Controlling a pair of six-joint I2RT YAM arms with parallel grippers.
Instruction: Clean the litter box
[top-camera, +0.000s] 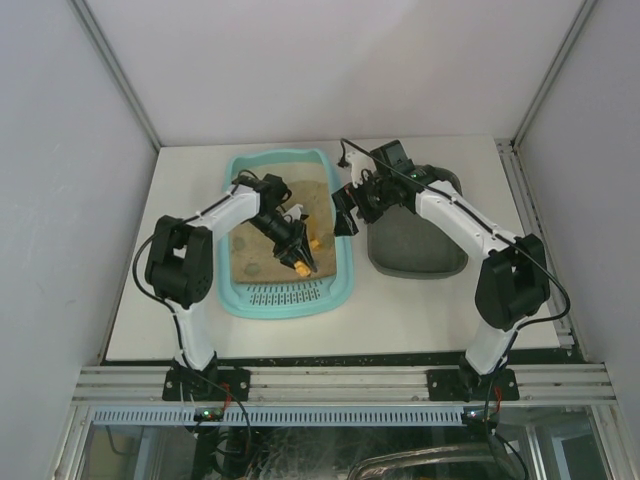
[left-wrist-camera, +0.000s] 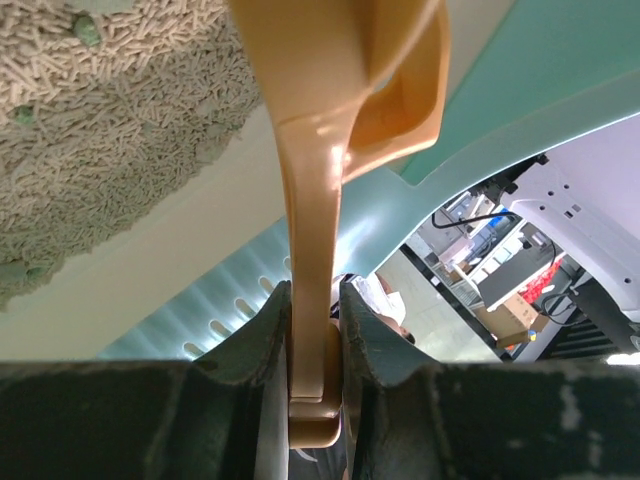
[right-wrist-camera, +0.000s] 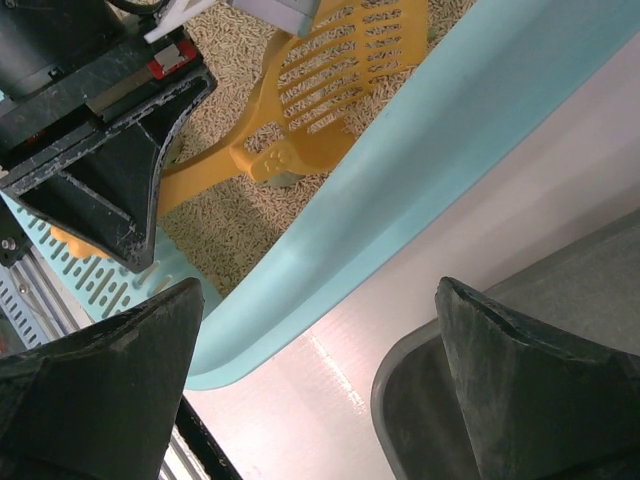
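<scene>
The light turquoise litter box (top-camera: 285, 296) lies left of centre, with tan pellet litter (top-camera: 250, 250) inside and its slotted grate at the near end. My left gripper (top-camera: 299, 254) is inside the box, shut on the handle of a yellow slotted scoop (top-camera: 314, 243). The left wrist view shows the handle (left-wrist-camera: 312, 230) clamped between the fingers of the left gripper (left-wrist-camera: 315, 340), above litter (left-wrist-camera: 110, 140) holding greenish clumps (left-wrist-camera: 88, 30). My right gripper (top-camera: 345, 211) hovers open and empty over the box's right rim (right-wrist-camera: 420, 170). The right wrist view shows the scoop (right-wrist-camera: 335, 70) resting on litter.
A smaller dark grey tray (top-camera: 415, 248) sits right of the litter box; its corner shows in the right wrist view (right-wrist-camera: 420, 400). A strip of white table (right-wrist-camera: 330, 370) separates the two trays. Enclosure walls stand on both sides and at the back.
</scene>
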